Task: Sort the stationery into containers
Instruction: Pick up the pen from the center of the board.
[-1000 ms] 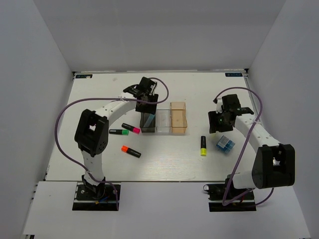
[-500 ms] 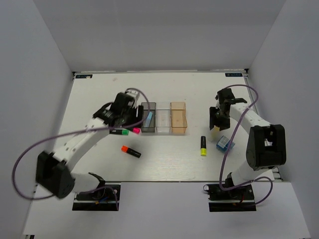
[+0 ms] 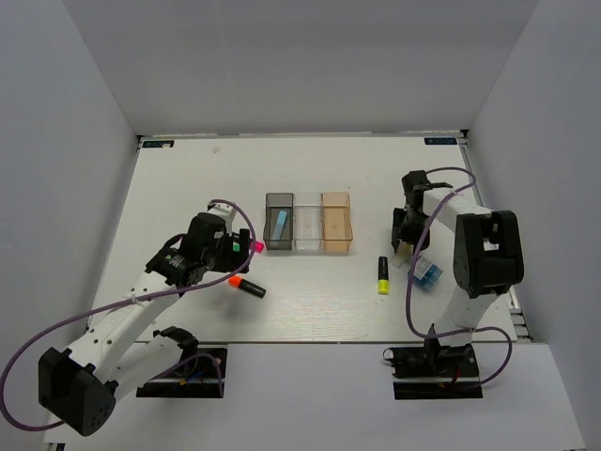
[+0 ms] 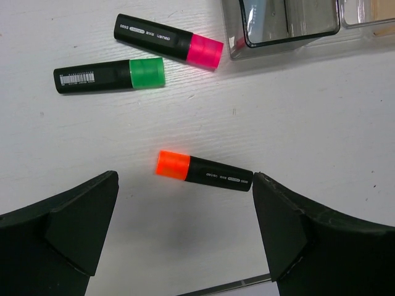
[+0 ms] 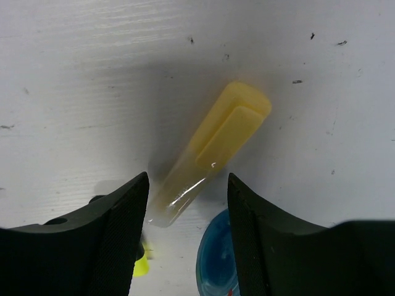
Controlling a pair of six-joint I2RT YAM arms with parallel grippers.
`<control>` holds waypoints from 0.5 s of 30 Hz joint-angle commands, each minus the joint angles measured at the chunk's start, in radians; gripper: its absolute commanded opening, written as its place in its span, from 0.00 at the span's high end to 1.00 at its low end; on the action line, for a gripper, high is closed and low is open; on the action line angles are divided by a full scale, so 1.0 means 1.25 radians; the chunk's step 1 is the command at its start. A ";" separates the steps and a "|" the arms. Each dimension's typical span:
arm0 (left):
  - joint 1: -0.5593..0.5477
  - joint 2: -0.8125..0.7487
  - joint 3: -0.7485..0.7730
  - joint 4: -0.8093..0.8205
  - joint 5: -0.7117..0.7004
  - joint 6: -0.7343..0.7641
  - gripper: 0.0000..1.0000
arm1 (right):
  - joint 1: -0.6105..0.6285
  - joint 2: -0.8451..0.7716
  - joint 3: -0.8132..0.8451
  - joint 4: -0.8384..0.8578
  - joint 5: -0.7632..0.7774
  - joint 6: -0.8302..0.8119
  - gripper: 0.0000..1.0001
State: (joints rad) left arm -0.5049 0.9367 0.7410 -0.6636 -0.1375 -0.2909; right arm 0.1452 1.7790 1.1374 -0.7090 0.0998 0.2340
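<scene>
From above, three bins stand in a row mid-worktop (image 3: 188,188): grey bin (image 3: 269,224), clear bin (image 3: 308,231) and orange bin (image 3: 336,227), with a pale blue block (image 3: 281,224) in the grey one. My left jaws hang left of the bins, between the pink highlighter (image 3: 255,246) and the orange highlighter (image 3: 247,285). My right jaws sit low at the right, near the yellow highlighter (image 3: 383,275) and the blue-white item (image 3: 427,273).

At my left wrist, the jaws are spread wide above the orange highlighter, touching nothing; the pink one and a green highlighter (image 4: 110,75) lie beyond, by the grey bin.

At my right wrist, the jaws are spread either side of one end of a yellow block (image 5: 213,148), not gripping it.
</scene>
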 commanded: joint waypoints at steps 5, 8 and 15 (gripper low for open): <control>0.004 -0.009 0.000 0.011 -0.002 -0.011 0.00 | -0.004 0.025 0.001 0.004 0.034 0.052 0.45; 0.004 -0.013 -0.003 0.009 -0.007 -0.012 0.00 | -0.004 0.051 0.004 0.011 0.022 0.055 0.56; 0.004 -0.019 -0.007 0.008 -0.024 -0.007 0.00 | 0.000 0.075 0.003 0.028 0.005 0.062 0.67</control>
State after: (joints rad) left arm -0.5041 0.9367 0.7410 -0.6617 -0.1444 -0.2974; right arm 0.1444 1.8149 1.1469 -0.7082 0.1009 0.2897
